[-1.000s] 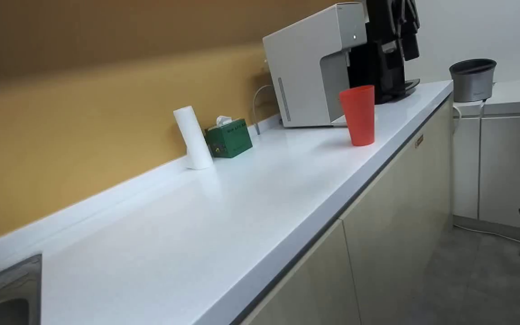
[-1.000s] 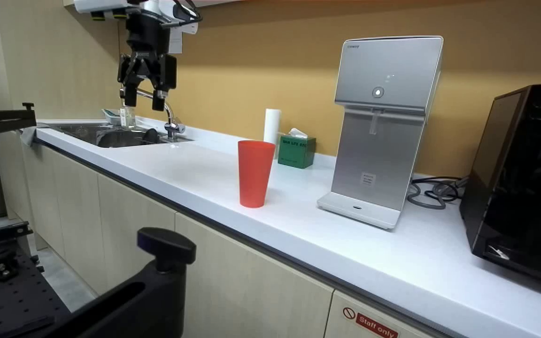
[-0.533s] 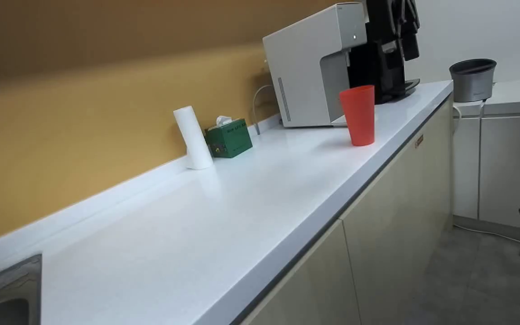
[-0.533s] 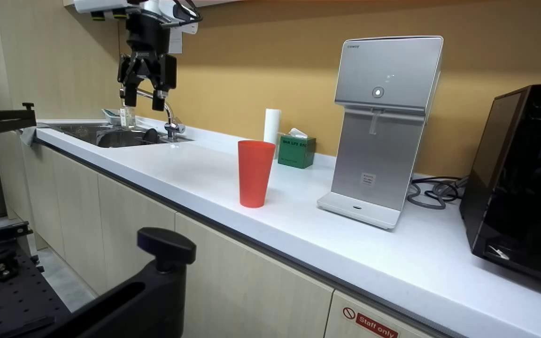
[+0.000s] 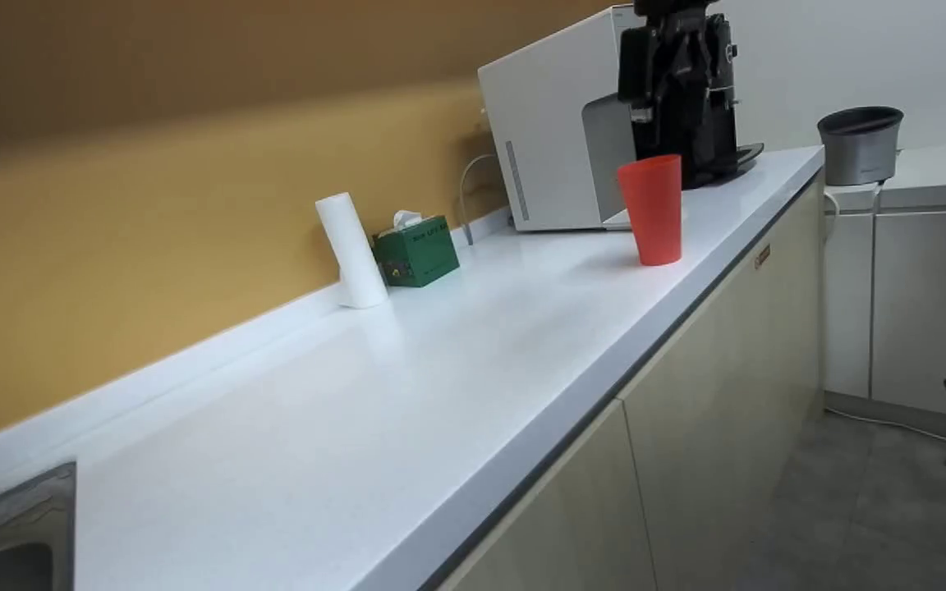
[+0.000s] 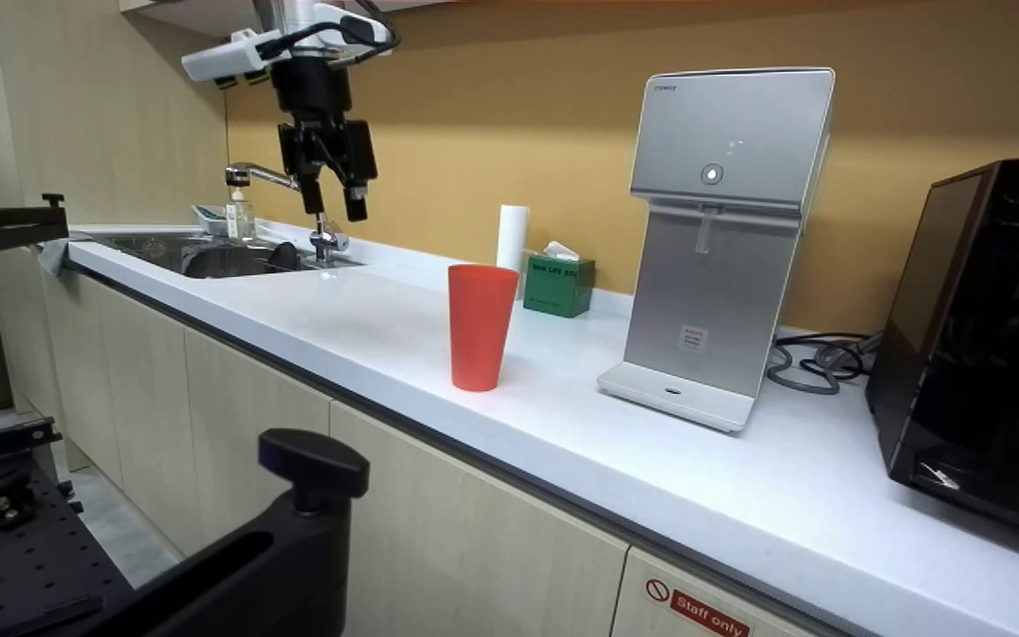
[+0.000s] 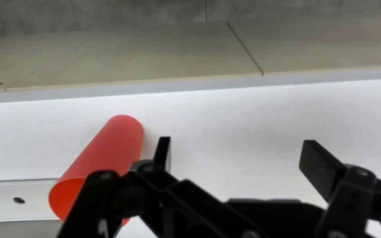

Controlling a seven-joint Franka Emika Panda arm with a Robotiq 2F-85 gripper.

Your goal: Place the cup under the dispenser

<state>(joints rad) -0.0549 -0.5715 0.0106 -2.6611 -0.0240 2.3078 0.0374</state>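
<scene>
The cup is a red tapered tumbler standing upright on the white counter, seen in both exterior views. The dispenser, a tall white and silver machine, stands beside it with its low base plate on the counter; its side shows in an exterior view. My gripper hangs above the counter, pointing down, higher than the cup and apart from it. In the wrist view my gripper has its fingers wide apart with nothing between them. There the cup lies left of the left finger, partly hidden by it.
A white roll and a green tissue box stand against the wall. A black machine stands beyond the dispenser, with cables between them. A sink and a tap are at the far end. The cup stands near the counter's front edge.
My gripper has moved along the counter towards the cup and slightly lower. It still shows open. The cup and the dispenser have not moved.
</scene>
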